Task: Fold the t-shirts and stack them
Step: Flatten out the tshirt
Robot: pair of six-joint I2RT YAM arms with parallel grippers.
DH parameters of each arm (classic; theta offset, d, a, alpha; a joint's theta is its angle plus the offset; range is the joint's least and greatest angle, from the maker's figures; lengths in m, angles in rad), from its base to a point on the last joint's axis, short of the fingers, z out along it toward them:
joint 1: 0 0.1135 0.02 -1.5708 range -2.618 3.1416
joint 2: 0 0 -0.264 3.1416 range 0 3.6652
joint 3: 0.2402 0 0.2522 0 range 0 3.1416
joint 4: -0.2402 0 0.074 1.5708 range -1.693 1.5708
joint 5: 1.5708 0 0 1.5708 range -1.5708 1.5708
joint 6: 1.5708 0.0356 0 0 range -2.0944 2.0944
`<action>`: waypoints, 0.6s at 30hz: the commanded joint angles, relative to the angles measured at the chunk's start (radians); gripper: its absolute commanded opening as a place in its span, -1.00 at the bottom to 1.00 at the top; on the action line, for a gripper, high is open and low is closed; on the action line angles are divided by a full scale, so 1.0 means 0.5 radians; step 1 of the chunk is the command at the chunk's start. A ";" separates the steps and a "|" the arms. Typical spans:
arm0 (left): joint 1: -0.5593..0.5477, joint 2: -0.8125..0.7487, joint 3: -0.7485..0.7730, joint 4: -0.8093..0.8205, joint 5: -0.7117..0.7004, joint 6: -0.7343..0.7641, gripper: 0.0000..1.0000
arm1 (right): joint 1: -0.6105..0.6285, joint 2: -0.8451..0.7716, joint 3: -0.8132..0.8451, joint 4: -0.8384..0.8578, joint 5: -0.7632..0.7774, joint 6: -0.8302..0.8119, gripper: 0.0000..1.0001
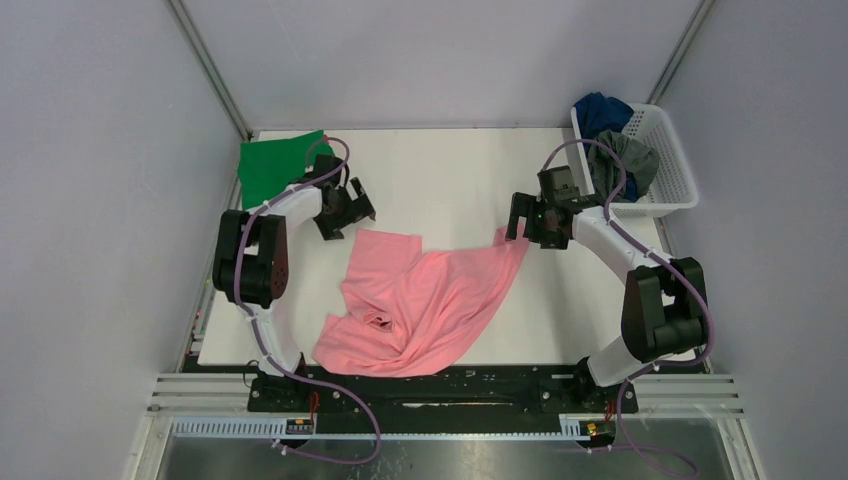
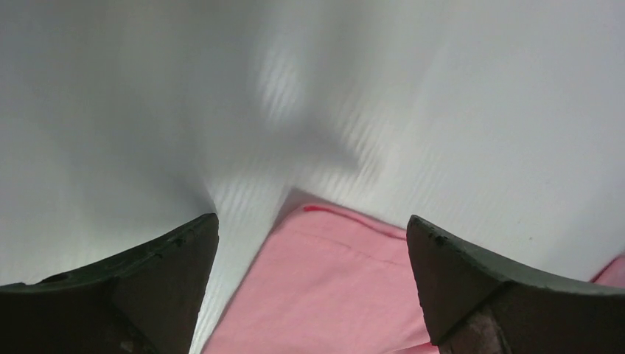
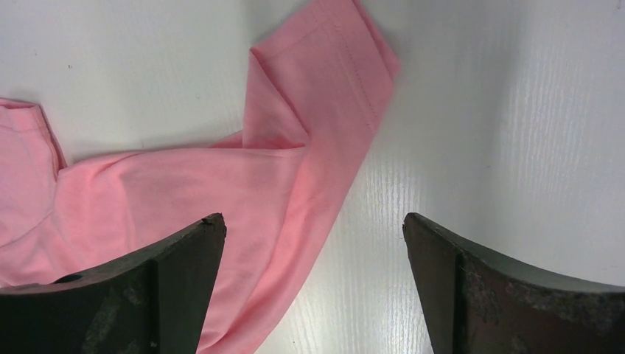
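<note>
Left gripper (image 1: 347, 215), right gripper (image 1: 528, 228) hovering, jaws apart, empty, over crumpled pink t-shirt (image 1: 420, 300); spreading-out step likely; next calling for pinching corners.

The white table (image 1: 450, 170) carries a rumpled pink t-shirt (image 1: 430, 300) toward six o'clock. A green t-shirt (image 1: 275, 165) lies at ten o'clock, and a white lattice basket (image 1: 676, 165) sits at two o'clock.

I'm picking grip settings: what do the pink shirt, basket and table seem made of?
Pink shirt: soft matte knit cloth, probably cotton; it lies in folds and shows stitched hems. Basket: white plastic, judging by its rigid lattice walls. Table: hard white board, faintly ribbed with soft sheen; laminate or plastic, unclear.
</note>
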 commanded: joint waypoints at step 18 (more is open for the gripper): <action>-0.337 0.244 0.135 -0.364 -0.315 0.081 -0.37 | -0.041 0.066 0.102 -0.075 0.194 -0.078 0.99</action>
